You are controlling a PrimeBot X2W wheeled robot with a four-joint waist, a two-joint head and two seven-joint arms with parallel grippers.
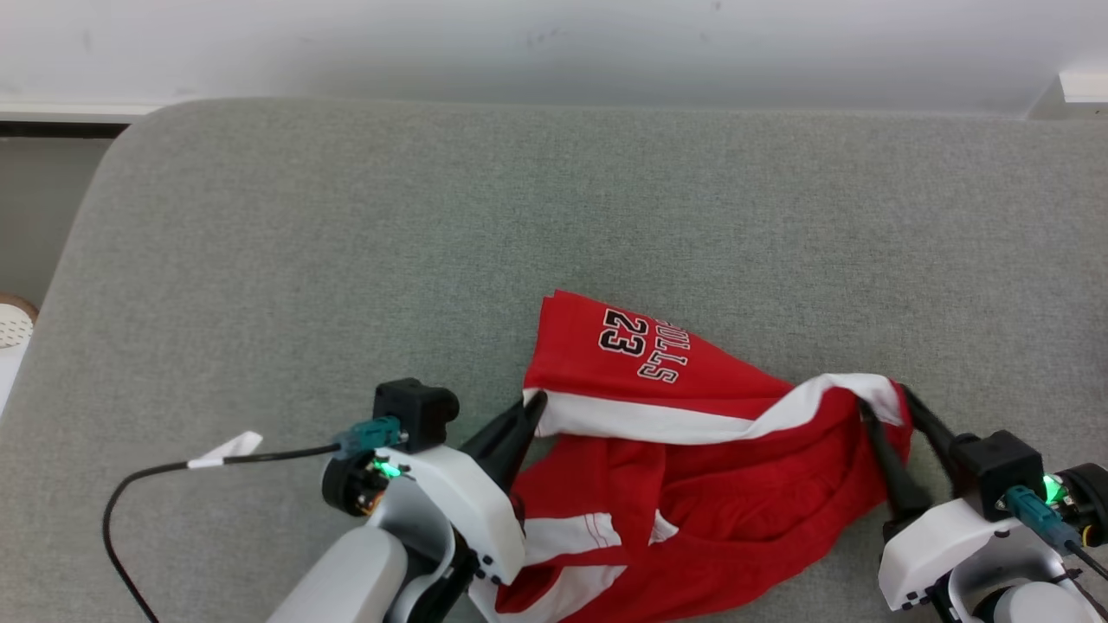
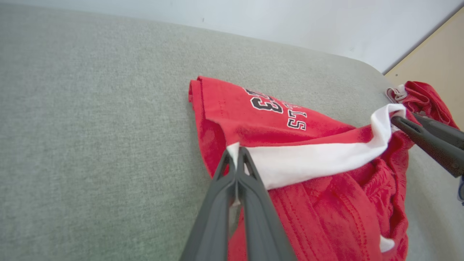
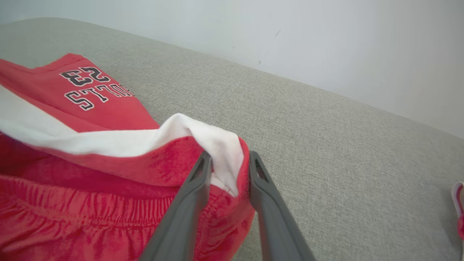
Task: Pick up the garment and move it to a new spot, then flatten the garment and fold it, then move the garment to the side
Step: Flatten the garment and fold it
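Observation:
The garment (image 1: 692, 467) is a pair of red shorts with a white band and a black "23" print. It lies bunched on the grey cushion (image 1: 346, 260) near its front edge. My left gripper (image 1: 537, 402) is shut on the left end of the white band (image 2: 311, 163), its fingertips (image 2: 236, 149) pressed together on the cloth. My right gripper (image 1: 885, 400) straddles the band's right end. In the right wrist view its two fingers (image 3: 228, 157) stand apart, with the folded white and red cloth (image 3: 90, 145) between them.
A black cable with a white tag (image 1: 225, 448) trails left of my left wrist. The cushion's rounded left edge (image 1: 78, 260) drops off beside a round white object (image 1: 13, 324). Another red and white cloth piece (image 2: 424, 98) lies past the right end. A pale wall stands behind.

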